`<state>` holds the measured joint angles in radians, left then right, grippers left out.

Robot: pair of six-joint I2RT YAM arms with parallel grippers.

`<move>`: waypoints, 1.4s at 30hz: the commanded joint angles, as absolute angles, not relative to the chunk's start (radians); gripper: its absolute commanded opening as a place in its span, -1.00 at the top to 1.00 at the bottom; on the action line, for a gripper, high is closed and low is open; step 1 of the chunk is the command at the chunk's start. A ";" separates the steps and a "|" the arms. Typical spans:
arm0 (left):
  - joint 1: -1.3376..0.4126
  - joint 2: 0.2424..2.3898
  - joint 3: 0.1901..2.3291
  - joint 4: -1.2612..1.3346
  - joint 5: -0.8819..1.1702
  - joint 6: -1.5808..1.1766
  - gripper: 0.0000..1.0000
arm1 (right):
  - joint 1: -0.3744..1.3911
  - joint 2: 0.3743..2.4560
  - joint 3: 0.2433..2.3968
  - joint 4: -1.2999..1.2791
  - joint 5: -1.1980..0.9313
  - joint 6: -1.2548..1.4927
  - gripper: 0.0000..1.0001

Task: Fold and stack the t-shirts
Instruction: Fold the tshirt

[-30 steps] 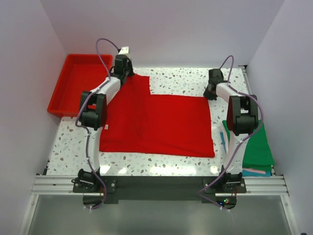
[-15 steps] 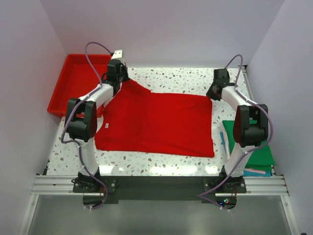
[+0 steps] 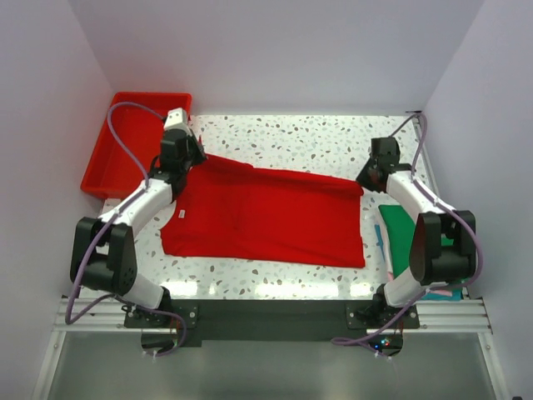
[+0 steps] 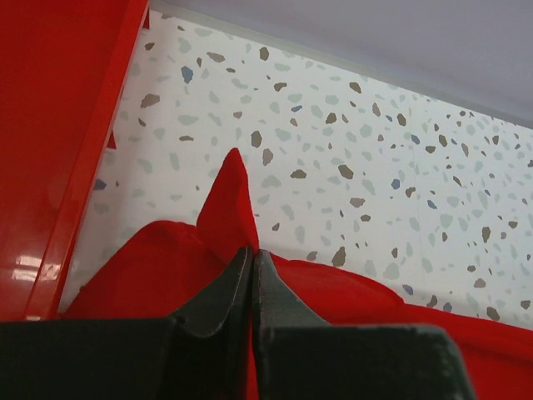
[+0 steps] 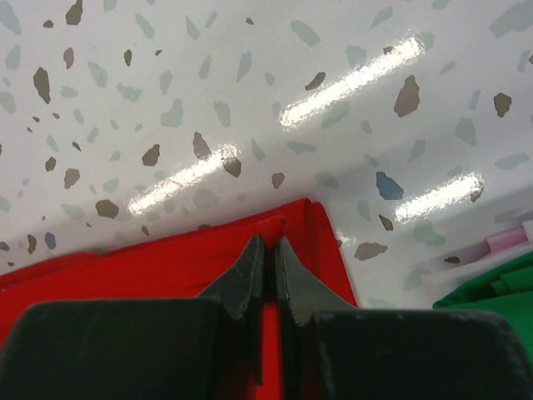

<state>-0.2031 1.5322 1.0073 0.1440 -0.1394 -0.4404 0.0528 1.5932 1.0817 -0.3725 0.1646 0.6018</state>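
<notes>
The plain bright red cloth t-shirt (image 3: 266, 218) lies spread across the middle of the speckled terrazzo table (image 3: 291, 137). Its far edge is raised into a taut ridge running from the upper left towards the right of the overhead view. The left gripper (image 3: 196, 155) pinches the far-left corner of that edge, just beside the rigid red plastic tray (image 3: 133, 143) in the upper left. In its wrist view the dark fingers (image 4: 218, 293) are pressed together on a peak of red cloth.

The right gripper (image 3: 363, 178) pinches the far-right corner, and its fingers (image 5: 241, 279) are closed on the hem with cloth between them. A small white neck label (image 3: 181, 215) shows at the shirt's left side. A folded green shirt (image 3: 400, 223) lies at the lower right, beside the red shirt and partly under the right arm.

This looks like a lengthwise fold, with the far edge to be brought over onto the near one. To do it well:
- both grippers should travel towards the bottom of the frame at the same pace and height, so the held edge stays straight and lightly taut
- the lift should be kept low, or the near hem may slide on the table
- the held edge should be laid square on the near hem
- the cloth should rest flat before either pinch is let go
- the bunched cloth at the left grip should not be allowed to tuck under
</notes>
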 commanded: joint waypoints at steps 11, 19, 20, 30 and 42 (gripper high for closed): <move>-0.195 1.198 0.712 0.057 -0.241 -0.646 1.00 | 0.049 1.388 0.896 -0.371 0.144 0.632 1.00; -0.195 1.069 0.635 0.002 -0.262 -0.661 1.00 | 0.049 1.299 0.816 -0.371 0.112 0.657 1.00; -0.195 1.063 0.632 0.002 -0.264 -0.664 1.00 | 0.049 1.292 0.810 -0.373 0.109 0.660 1.00; -0.195 0.971 0.508 -0.057 -0.235 -0.729 1.00 | 0.049 1.206 0.683 -0.361 0.042 0.692 1.00; -0.195 0.753 0.405 -0.139 -0.264 -0.784 -0.04 | 0.049 1.057 0.643 -0.411 0.002 0.664 0.05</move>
